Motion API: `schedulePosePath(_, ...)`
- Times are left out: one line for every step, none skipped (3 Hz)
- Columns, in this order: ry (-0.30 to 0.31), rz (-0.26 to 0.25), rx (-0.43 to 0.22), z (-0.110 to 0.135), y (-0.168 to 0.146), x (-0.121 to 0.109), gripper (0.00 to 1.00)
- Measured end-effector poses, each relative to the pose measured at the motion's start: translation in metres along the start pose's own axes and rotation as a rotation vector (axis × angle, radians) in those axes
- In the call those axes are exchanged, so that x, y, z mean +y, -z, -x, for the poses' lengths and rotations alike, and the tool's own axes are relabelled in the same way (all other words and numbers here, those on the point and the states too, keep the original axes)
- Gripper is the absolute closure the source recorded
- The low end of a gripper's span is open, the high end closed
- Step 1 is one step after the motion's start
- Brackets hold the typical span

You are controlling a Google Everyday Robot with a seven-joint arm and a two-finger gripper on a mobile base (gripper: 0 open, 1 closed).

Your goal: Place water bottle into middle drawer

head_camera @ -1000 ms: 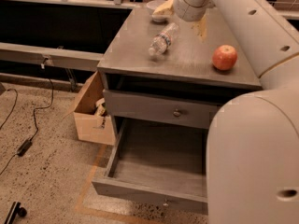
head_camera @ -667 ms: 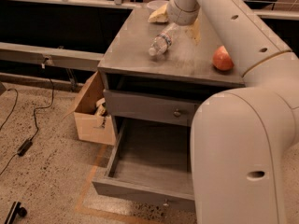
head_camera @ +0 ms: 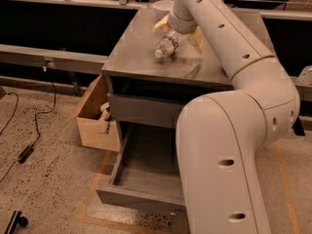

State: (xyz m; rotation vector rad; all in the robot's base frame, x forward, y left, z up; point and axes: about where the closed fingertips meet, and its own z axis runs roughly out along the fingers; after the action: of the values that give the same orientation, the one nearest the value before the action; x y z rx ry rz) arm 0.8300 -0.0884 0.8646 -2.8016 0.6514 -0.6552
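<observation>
The water bottle (head_camera: 167, 46) lies on its side on the grey cabinet top (head_camera: 136, 57), white cap toward the front left. My gripper (head_camera: 178, 32) is right above the bottle's far end, open, with one yellowish finger (head_camera: 161, 25) on its left and one on its right. The middle drawer (head_camera: 142, 175) is pulled out low at the cabinet's front and shows a bare grey floor. My arm's big white links hide the drawer's right part and the cabinet's right side.
The upper drawer front (head_camera: 141, 110) is shut. An open cardboard box (head_camera: 95, 117) stands on the floor left of the cabinet. A white bowl (head_camera: 163, 6) sits at the cabinet's back edge. A black cable (head_camera: 29, 130) runs over the floor at left.
The gripper has moved left and down to the bottle and now straddles it. The arm now covers the apple and the cabinet's right side. The bottle has not moved.
</observation>
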Motion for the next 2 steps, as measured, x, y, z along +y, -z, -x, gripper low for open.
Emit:
schedulePosePath(0.013, 0.029, -0.007, 0.0036, -0.012, -0.0033, 0.15)
schedulePosePath(0.044, 0.07, -0.009, 0.0084, -0.0177, -0.0042, 0.38)
